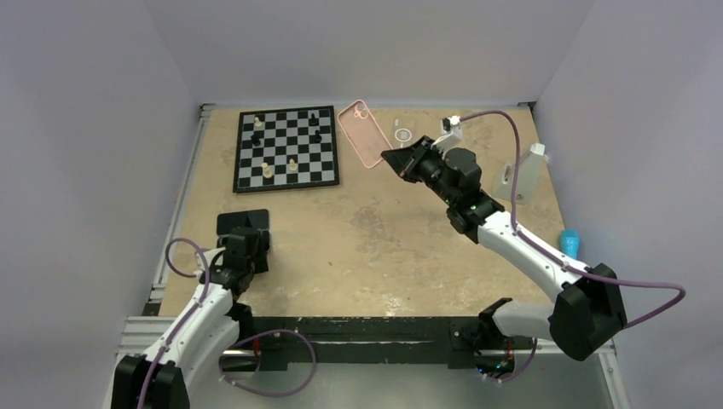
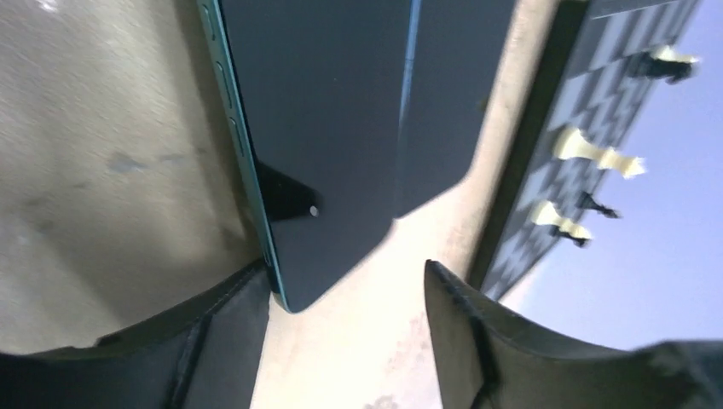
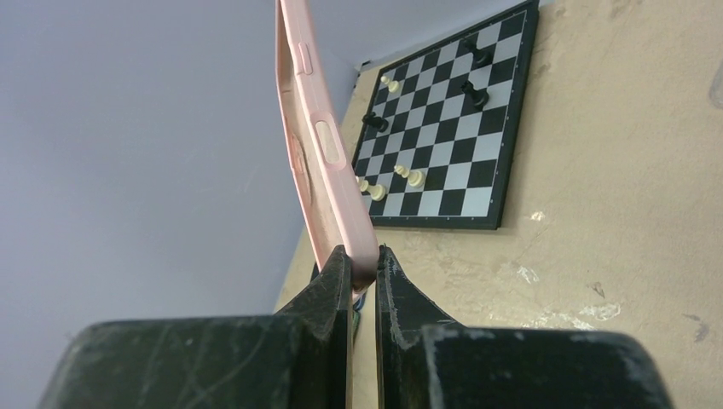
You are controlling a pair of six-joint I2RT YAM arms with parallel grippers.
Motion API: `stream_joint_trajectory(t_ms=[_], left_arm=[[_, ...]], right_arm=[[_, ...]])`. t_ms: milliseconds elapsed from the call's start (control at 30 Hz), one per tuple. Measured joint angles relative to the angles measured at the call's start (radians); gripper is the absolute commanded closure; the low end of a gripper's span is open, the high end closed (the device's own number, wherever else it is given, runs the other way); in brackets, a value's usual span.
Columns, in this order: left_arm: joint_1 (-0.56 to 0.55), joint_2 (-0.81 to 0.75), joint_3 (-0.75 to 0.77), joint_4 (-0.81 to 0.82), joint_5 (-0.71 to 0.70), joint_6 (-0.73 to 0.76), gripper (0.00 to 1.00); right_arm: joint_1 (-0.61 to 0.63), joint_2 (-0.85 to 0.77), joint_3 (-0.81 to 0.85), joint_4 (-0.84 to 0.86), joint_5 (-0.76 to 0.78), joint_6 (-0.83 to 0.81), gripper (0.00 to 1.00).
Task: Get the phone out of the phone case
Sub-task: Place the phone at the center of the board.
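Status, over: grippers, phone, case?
Left gripper open, dark phone out of its grip. Right gripper shut on empty pink case, held aloft near chessboard. No obstruction seen.

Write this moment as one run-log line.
left gripper open at dark phone on table | right gripper shut on pink case, aloft

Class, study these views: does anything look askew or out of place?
Yes: the pink phone case hangs raised and tilted, pinched by one edge in the right gripper, and its side bows visibly.
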Motion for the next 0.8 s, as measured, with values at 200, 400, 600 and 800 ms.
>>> stream_joint_trajectory(t_ms=[200,400,600,800], left_arm=[[0.002,-0.127,0.033,-0.130,-0.005,0.069,0.00],[0.004,-0.140,0.230,-0.402,-0.010,0.174,0.00],[0.004,-0.082,0.377,-0.441,0.068,0.435,0.00],[0.004,0.084,0.557,-0.274,0.249,0.824,0.09]], right_arm=[[0.000,-0.024,-0.026,-0.005,-0.013,-0.011,1.00],[-0.009,-0.067,-0.057,-0.018,-0.012,-0.046,1.00],[-0.038,-0.103,-0.109,-0.052,-0.010,-0.082,1.00],[-0.090,-0.074,-0.180,-0.058,-0.014,-0.076,1.00]])
